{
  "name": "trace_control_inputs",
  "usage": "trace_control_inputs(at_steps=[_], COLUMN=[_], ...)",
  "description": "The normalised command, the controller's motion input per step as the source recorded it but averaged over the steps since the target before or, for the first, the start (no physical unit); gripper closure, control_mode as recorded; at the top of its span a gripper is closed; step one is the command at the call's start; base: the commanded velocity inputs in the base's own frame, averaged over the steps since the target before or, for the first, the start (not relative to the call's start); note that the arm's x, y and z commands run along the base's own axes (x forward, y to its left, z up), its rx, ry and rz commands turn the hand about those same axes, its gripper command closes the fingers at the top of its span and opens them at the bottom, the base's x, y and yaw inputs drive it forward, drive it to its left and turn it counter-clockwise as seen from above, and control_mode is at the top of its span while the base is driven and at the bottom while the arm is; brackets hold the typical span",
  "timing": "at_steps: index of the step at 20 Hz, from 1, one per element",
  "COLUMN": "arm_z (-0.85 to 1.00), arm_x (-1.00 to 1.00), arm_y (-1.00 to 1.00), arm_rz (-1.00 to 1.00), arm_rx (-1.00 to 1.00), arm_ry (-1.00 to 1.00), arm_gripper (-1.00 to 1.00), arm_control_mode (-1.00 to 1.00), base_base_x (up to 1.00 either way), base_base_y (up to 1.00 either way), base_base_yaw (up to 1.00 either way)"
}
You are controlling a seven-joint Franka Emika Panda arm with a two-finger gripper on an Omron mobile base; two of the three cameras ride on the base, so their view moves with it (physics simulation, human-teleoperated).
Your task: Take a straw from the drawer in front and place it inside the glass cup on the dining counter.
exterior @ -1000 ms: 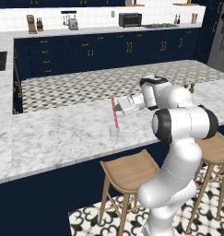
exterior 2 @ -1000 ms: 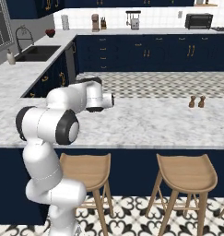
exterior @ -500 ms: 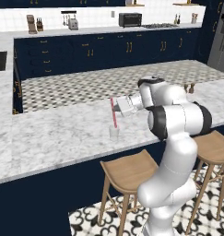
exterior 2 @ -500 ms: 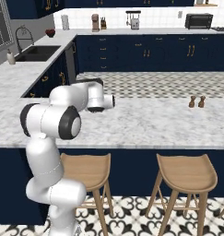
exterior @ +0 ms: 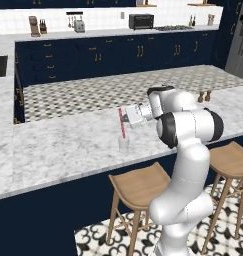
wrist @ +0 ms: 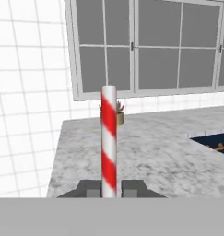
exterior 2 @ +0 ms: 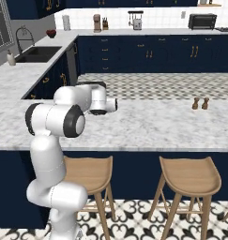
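Since a second ago the arm's elbow has swung further over the counter [exterior: 53,150], while the gripper [exterior: 124,120] has barely shifted and the straw [exterior: 122,122] stays upright in it. The cup [exterior: 123,145] has not moved. The gripper is pinching the straw, one finger [wrist: 88,189] on each side of its lower part in the hand view. The straw [wrist: 109,140] is a thin straight stick, striped red and white up close, pink-red from the left base view. It hangs directly over the cup, its lower end at the rim; whether it dips inside, I cannot tell. The cup is a small clear tumbler on the near part of the counter, left of the arm.
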Motion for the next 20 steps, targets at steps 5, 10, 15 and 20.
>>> trace_control_inputs(at_steps=[5,10,15,20], arm_z=[-0.18,-0.16,-0.14,-0.08], arm_x=[0.14,0.17,0.24,-0.21], arm_y=[0.00,0.00,0.00,0.00], arm_rz=[0.00,0.00,0.00,0.01], arm_rx=[0.00,0.00,0.00,0.00], arm_ry=[-0.04,-0.03,-0.03,0.00], arm_gripper=[1.00,1.00,1.00,1.00], arm_control_mode=[-1.00,-1.00,-1.00,-1.00], base_base_x=[0.00,0.00,0.00,0.00], base_base_y=[0.00,0.00,0.00,0.00], base_base_yaw=[0.00,0.00,0.00,0.00])
